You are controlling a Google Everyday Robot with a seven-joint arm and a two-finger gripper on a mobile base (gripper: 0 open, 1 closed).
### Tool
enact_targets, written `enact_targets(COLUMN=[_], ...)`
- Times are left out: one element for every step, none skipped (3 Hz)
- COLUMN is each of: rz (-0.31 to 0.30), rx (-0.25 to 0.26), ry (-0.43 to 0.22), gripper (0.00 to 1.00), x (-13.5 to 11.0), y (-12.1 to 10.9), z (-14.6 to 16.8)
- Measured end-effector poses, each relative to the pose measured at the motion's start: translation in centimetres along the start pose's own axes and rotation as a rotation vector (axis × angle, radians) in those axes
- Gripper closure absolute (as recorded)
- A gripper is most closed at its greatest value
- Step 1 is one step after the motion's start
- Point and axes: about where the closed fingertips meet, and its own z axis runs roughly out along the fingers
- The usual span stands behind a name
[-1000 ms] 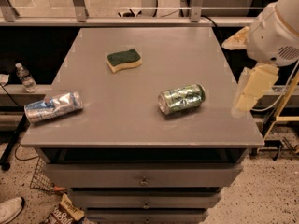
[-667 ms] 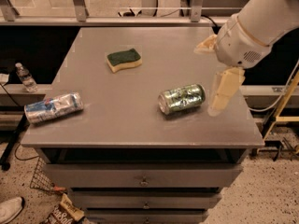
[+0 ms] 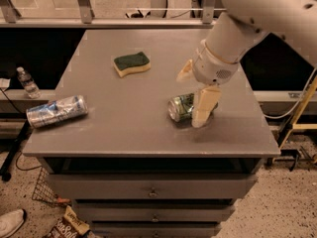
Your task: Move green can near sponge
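I see my cream two-finger end effector (image 3: 194, 90) low over the grey worktop (image 3: 124, 128), fingers spread apart and gripping nothing. The shiny green and silver metal drink can (image 3: 179, 107) lies on its side just below and left of it. The nearer finger (image 3: 204, 105) hides the can's right end, so I cannot tell whether they touch. The wavy-edged sponge with a dark green top (image 3: 132, 63) sits well apart, up-left. A dented silver-and-blue can (image 3: 57, 111) lies far left.
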Motion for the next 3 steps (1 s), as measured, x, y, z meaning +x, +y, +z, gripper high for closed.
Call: enact_targets(rz=[0.008, 0.008, 0.000], rx=[-0.047, -0.064, -0.012], ry=[0.016, 0.033, 0.022], gripper=[0.40, 0.64, 0.87], x=[0.8, 1.5, 1.6], y=[-0.1, -0.8, -3.5], z=[2.1, 2.8, 1.7])
